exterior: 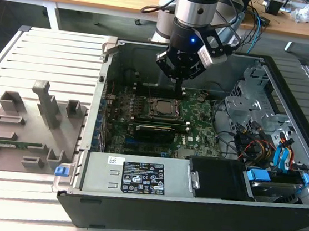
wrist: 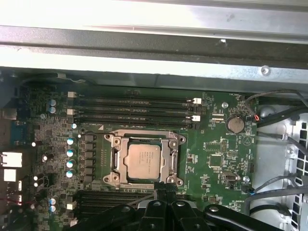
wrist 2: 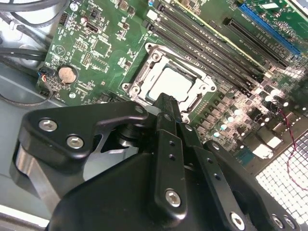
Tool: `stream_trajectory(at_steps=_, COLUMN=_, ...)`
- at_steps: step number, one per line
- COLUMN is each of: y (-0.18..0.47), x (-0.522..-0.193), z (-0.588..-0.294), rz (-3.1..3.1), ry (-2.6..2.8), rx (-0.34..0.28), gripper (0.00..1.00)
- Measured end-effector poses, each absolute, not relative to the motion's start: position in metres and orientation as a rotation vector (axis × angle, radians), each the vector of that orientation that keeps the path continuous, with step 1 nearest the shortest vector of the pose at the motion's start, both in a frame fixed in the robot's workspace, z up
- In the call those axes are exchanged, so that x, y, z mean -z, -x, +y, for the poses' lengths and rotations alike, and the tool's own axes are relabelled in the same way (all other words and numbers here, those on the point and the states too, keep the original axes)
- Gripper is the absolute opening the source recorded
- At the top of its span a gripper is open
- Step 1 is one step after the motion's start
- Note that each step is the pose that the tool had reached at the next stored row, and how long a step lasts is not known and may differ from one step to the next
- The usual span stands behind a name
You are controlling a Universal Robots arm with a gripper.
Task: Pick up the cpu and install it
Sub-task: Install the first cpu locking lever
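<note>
The cpu (exterior: 161, 106) lies flat inside the dark metal-framed socket (exterior: 149, 109) on the green motherboard of the open computer case. Its silver-grey top faces up in both wrist views (wrist 2: 174, 84) (wrist: 144, 160), and the socket frame (wrist: 113, 159) surrounds it. My gripper (exterior: 178, 87) hangs just above the board beside the socket, toward the back wall of the case. Its black fingers (wrist 2: 168, 115) are pressed together into one narrow tip with nothing between them. In the first wrist view, that tip (wrist: 162, 186) sits at the edge of the socket frame.
A grey plastic tray (exterior: 24, 128) with upright blocks lies on the slatted table at the exterior view's left. Inside the case are memory slots (wrist: 134, 108), a power supply (exterior: 136, 175) at the front, and a drive cage with cables (exterior: 264, 133) at the exterior view's right.
</note>
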State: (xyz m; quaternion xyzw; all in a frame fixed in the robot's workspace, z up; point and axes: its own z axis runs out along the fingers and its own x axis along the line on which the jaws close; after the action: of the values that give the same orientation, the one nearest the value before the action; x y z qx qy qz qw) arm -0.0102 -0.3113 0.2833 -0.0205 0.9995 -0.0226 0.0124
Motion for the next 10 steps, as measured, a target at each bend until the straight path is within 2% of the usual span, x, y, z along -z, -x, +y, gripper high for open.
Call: stream_trajectory(at_steps=10, y=0.048, x=-0.283, z=-0.311, rz=3.114, ry=0.064, rx=0.071, gripper=0.11)
